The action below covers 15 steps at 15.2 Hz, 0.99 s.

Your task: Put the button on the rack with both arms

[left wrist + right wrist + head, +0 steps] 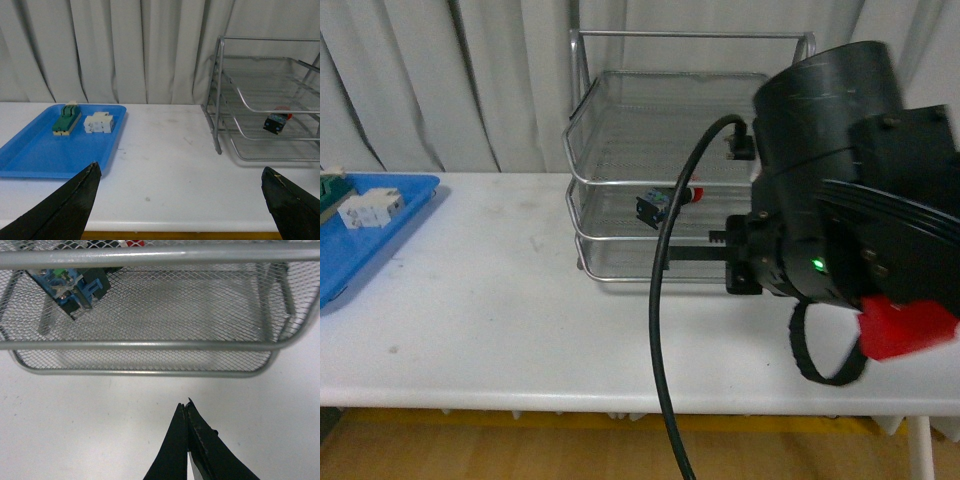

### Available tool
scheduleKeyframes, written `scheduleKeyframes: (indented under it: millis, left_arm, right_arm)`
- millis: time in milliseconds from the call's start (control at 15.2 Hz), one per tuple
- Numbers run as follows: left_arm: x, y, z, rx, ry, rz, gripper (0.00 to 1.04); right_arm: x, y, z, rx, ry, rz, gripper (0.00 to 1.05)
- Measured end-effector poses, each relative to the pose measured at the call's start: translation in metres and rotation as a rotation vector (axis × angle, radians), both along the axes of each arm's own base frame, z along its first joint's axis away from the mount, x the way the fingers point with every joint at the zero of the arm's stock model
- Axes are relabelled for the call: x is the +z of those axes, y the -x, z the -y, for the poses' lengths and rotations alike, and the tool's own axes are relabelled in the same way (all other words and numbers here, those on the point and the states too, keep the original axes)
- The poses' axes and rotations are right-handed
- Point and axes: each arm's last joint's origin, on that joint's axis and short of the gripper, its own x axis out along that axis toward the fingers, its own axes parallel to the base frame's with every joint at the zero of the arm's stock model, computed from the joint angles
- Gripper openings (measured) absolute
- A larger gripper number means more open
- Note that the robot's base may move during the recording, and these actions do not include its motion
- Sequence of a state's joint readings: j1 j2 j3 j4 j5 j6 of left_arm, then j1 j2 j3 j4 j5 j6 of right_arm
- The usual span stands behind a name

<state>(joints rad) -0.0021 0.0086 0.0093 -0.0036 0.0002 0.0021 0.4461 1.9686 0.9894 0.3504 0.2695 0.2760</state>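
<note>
Right wrist view: the button (75, 282) lies inside the rack (150, 345), well apart from the clenched, empty right claw (186, 412) over the counter (75, 420); left claw (180, 187) released.

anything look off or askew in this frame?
Only the button: it lies tipped on its side in the middle tier of the rack, red cap pointing sideways rather than up. The blue tray and its two blocks look orderly. No spill or damage shows.
</note>
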Motion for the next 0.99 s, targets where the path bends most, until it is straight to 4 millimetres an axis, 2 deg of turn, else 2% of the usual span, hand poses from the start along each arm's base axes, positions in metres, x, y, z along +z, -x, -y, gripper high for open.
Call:
scheduleKeyframes:
  millis: [197,263,329,395,461,527,592,790,987]
  left_arm:
    - [0.000,0.000,0.000,0.000,0.000,0.000,0.98]
    - [0.000,0.000,0.000,0.000,0.000,0.000,0.98]
    - [0.000,0.000,0.000,-0.001,0.000,0.001,0.98]
    - [0.000,0.000,0.000,-0.001,0.000,0.001,0.98]
    - [0.000,0.000,0.000,0.006,0.001,-0.005,0.98]
    - [0.000,0.000,0.000,0.006,0.001,0.001,0.98]
    - [0.000,0.000,0.000,0.002,0.000,0.000,0.98]
    - [0.000,0.000,0.000,0.003,0.000,0.000,0.98]
    - [0.000,0.000,0.000,0.002,0.000,0.000,0.98]
  right_arm:
    - [0.026,0.069,0.033,0.000,-0.085,0.136,0.04]
    - [0.031,0.078,0.037,-0.002,-0.097,0.154,0.13]
    - [0.027,0.079,0.043,-0.070,-0.075,0.380,0.04]
    - [0.015,0.091,0.056,-0.078,-0.020,0.421,0.02]
    - [0.009,0.111,0.077,-0.096,0.029,0.468,0.02]
    - [0.021,0.118,0.088,-0.107,0.024,0.548,0.02]
    - [0.042,0.128,0.101,-0.104,0.024,0.608,0.02]
    - [0.040,0.163,0.128,-0.091,0.046,0.584,0.02]
    - [0.041,0.182,0.140,-0.094,0.045,0.589,0.02]
